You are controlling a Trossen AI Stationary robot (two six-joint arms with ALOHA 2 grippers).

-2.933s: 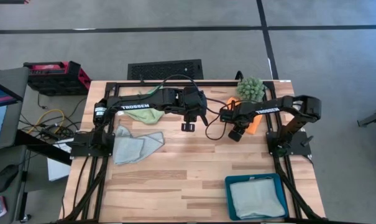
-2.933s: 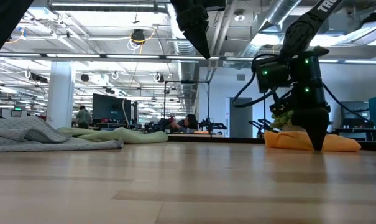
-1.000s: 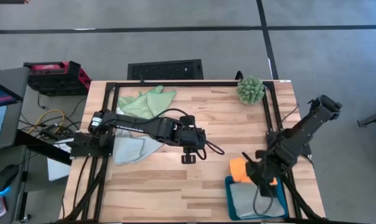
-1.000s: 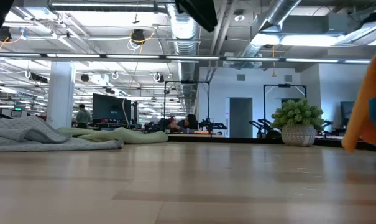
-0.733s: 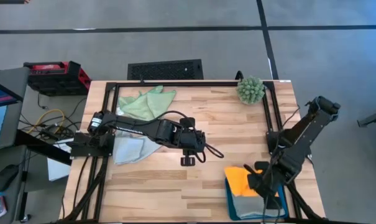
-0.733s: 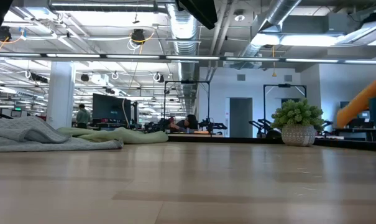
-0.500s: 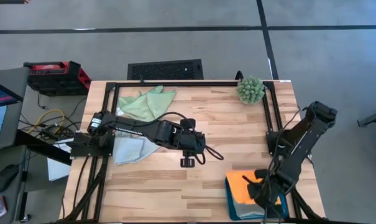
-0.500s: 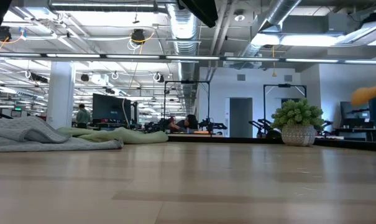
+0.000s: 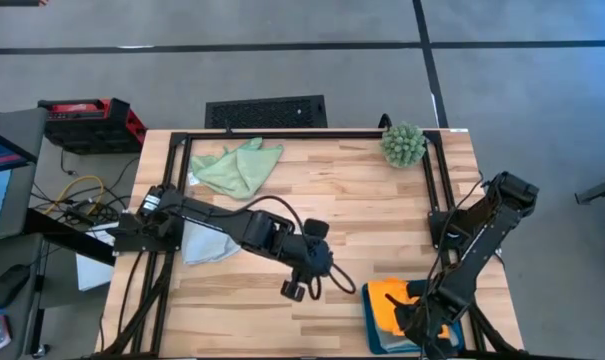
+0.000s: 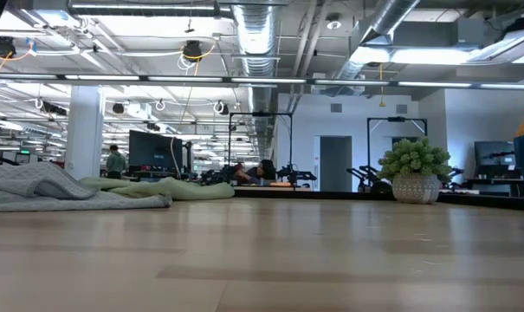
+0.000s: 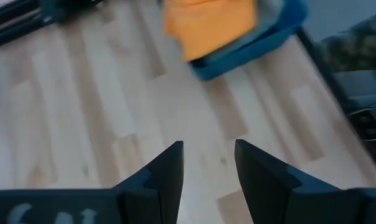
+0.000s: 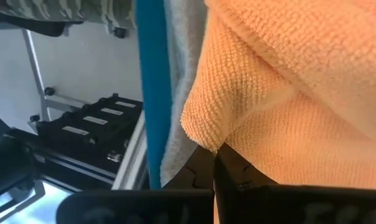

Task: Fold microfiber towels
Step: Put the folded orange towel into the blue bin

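The orange towel [image 9: 388, 299] lies bunched in the far left part of the teal tray [image 9: 366, 326], on top of a pale towel [image 12: 183, 74]. My right gripper [image 9: 416, 318] is over the tray, shut on the orange towel. My left gripper [image 9: 294, 290] hovers open above bare wood at the table's middle, left of the tray, with nothing between its fingers [image 11: 170, 167]. A light green towel [image 9: 234, 166] lies crumpled at the far left. A pale blue-grey towel [image 9: 208, 242] lies at the left edge, partly under the left arm. My right gripper [image 12: 214, 155] pinches a bunched fold of the orange towel [image 12: 203, 130] between its two fingers. It comes from above, slanting down. The rest of the towel spreads away from the fingers over the pale towel inside the tray wall [image 12: 151, 93].
A spiky green ball plant [image 9: 404, 143] stands at the far right corner. A black frame runs along the table's far and side edges. Bare wood lies between the left gripper and the far edge.
My right gripper has gone toward the near edge and up with the orange towel. The towel has moved from beside the green plant to inside the tray. My left gripper has gone toward the near edge and has turned a little, staying open.
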